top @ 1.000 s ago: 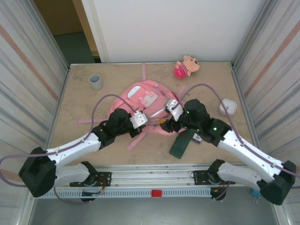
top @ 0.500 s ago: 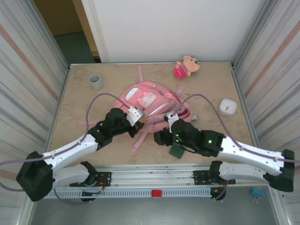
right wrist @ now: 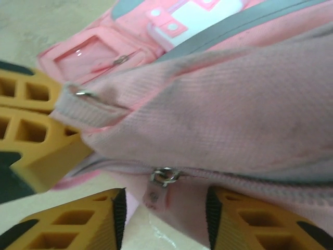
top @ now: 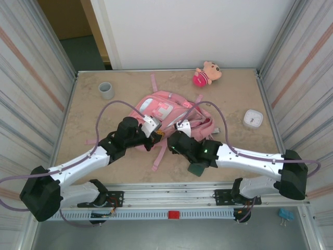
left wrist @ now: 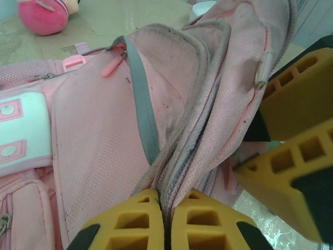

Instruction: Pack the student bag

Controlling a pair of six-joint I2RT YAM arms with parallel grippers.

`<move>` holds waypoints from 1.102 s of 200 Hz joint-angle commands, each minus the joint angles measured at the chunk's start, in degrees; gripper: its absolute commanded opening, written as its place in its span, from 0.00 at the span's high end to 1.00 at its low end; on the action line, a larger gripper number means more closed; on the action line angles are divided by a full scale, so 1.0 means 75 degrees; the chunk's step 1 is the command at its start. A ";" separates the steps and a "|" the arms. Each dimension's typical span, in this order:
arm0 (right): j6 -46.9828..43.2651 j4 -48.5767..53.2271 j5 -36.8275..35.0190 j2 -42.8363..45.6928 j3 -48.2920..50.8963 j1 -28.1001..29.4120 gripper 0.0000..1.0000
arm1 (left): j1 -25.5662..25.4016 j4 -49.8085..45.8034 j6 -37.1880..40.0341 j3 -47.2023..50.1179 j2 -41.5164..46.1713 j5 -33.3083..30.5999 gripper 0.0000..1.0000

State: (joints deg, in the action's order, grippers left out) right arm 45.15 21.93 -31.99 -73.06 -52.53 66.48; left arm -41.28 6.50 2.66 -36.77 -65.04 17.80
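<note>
Beige table (top: 234,88): one student bag (top: 166,107), one doll (top: 207,73), one cup (top: 106,90); left gripper (left wrist: 165,202) tight on bag, right gripper (right wrist: 164,204) ajar, empty.

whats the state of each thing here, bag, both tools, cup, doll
student bag, lying on the table, a fold of its fabric pinched
left tool, shut on the student bag's fabric
right tool, open, fingers either side of the zipper pull, not gripping it
grey cup, upright, mouth up
plush doll, lying near the table's far edge
</note>
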 commanded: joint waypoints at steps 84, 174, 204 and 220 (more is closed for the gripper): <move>0.0205 0.0672 -0.1043 -0.0118 -0.0436 -0.0092 0.67 | -0.0017 0.0114 -0.0386 -0.0496 0.0202 0.0710 1.00; -0.0185 0.1593 0.0171 0.0877 -0.0256 -0.0948 0.86 | 0.0051 -0.1077 0.0397 -0.0552 0.0564 -0.0172 1.00; -0.0348 0.1787 0.0792 0.1360 0.0031 -0.1425 0.88 | 0.0159 -0.0903 0.0306 -0.0361 0.0749 -0.0030 1.00; -0.0506 0.1742 0.1338 0.1550 0.0121 -0.1696 0.88 | 0.0183 -0.0843 0.0261 -0.0346 0.0775 0.0094 1.00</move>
State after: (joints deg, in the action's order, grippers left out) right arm 43.99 31.83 -26.52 -63.44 -53.17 56.03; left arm -40.53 -1.21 5.80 -39.03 -62.15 16.56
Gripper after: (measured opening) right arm 0.117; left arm 0.067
